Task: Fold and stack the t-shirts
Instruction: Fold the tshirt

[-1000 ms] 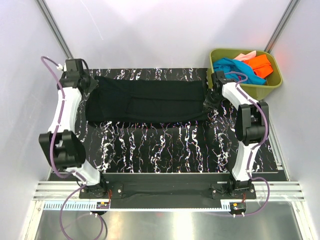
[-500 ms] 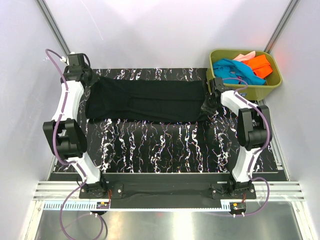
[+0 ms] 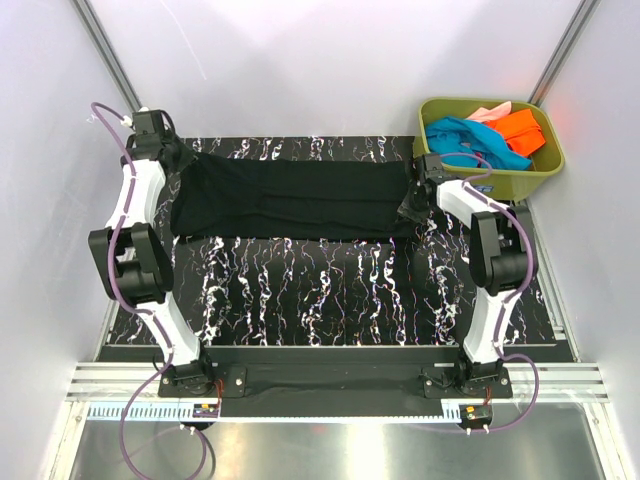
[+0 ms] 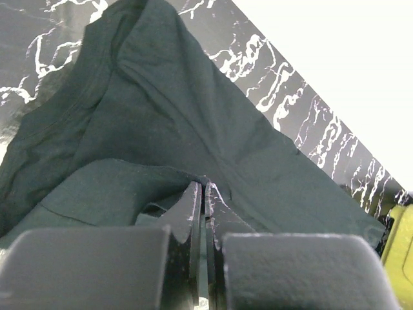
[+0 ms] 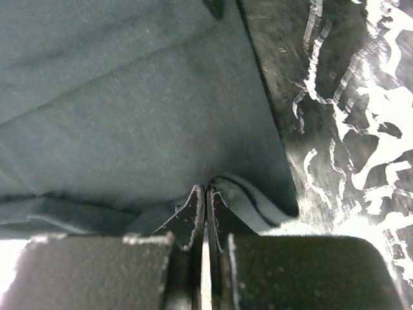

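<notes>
A large black t-shirt (image 3: 290,198) lies stretched in a long band across the far half of the table. My left gripper (image 3: 183,160) is shut on its left end, the cloth pinched between the fingertips (image 4: 204,188). At the opposite end my right gripper (image 3: 412,205) is shut on the black t-shirt's edge (image 5: 129,116), a fold of hem bulging beside the tips (image 5: 207,190). Teal-blue (image 3: 458,135), orange (image 3: 520,130) and pale pink (image 3: 489,112) t-shirts lie bunched in the tub.
The olive-green tub (image 3: 548,168) stands at the table's far right corner, just behind my right arm. The black marbled table top (image 3: 320,290) is bare between the shirt and the arm bases. White walls close in on both sides.
My left gripper has drawn its end of the black shirt toward the far edge of the table. The band of cloth is now slightly narrower than a second ago.
</notes>
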Controlling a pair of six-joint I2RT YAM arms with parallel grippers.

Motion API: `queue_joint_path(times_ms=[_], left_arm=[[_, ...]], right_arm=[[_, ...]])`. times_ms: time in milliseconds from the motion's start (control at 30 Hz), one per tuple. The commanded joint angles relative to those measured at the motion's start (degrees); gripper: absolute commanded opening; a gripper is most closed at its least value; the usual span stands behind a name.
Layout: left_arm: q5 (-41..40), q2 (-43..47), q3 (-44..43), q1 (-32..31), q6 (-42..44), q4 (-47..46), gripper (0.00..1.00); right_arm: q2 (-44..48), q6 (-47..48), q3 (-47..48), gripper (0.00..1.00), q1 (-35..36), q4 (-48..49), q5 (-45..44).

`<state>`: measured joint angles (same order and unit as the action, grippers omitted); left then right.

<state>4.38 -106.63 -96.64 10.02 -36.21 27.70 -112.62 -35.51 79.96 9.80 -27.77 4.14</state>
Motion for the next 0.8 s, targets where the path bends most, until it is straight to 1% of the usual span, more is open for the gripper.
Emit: queue_joint_path(times_ms=[0,100,300,400,600,767], left_arm=[[2.99,-1.38,-1.88,1.05,2.10,-4.85,0.00],[4.93,-3.66,-3.90,1.32,2.81,-5.81,0.00],[7.39,-7.18,-9.00,1.14,-0.09,-8.45,0.00],[7.66,-10.17,-13.65,1.05,-1.23,-8.10,0.00],[6.78,-13.33,-18.22,1.05,-3.25,-9.51,0.00],[5.99,-15.27,-18.85,1.32,-4.22,-10.30,0.00]], right_arm=[[-2.60,2.81,5.19,0.01,-0.13,2.02,-1.15],[-2.69,2.20,6.26,0.01,-0.13,1.75,-1.07],[-3.66,1.23,7.93,0.02,-0.05,0.70,-1.24],[-3.84,1.23,8.45,0.02,-0.13,1.31,-1.50],[-4.71,0.88,10.03,0.02,-0.22,1.14,-3.52],[-4.63,-1.23,10.39,0.03,-0.31,1.66,-5.81]])
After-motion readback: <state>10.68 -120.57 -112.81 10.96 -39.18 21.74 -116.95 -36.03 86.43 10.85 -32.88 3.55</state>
